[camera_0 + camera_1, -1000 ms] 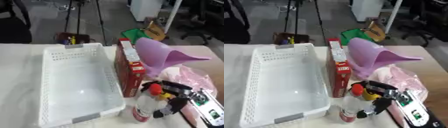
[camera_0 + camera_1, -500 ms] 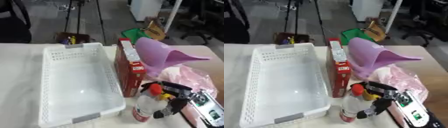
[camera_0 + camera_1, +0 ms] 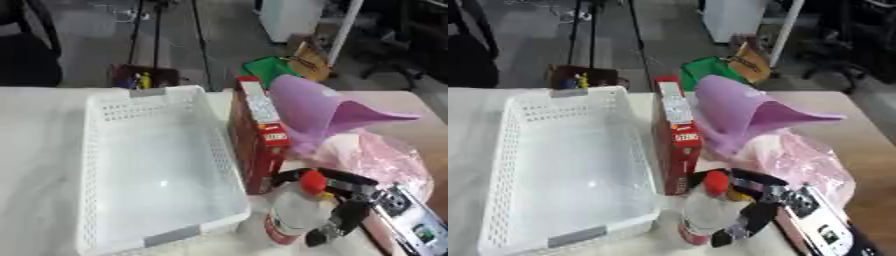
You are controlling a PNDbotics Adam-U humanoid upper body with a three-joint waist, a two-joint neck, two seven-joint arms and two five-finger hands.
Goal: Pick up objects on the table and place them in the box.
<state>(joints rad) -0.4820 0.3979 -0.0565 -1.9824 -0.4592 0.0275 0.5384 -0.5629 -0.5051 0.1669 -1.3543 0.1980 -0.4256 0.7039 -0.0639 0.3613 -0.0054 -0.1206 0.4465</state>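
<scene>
Grasping appears under way: the right hand (image 3: 346, 212), lower right of frame, has its black fingers (image 3: 331, 231) curled round the clear red-capped plastic bottle (image 3: 293, 215) standing just beside the empty white perforated plastic basket (image 3: 105, 165), so lifting leftward over its rim follows.

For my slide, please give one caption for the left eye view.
Robot hand grips bottle beside empty basket; red box, funnel nearby.

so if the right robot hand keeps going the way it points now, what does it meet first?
The right robot hand reaches toward the view's left and is already at the clear bottle with a red cap. Beyond that stands the white basket's near wall. Depth is unclear.
</scene>
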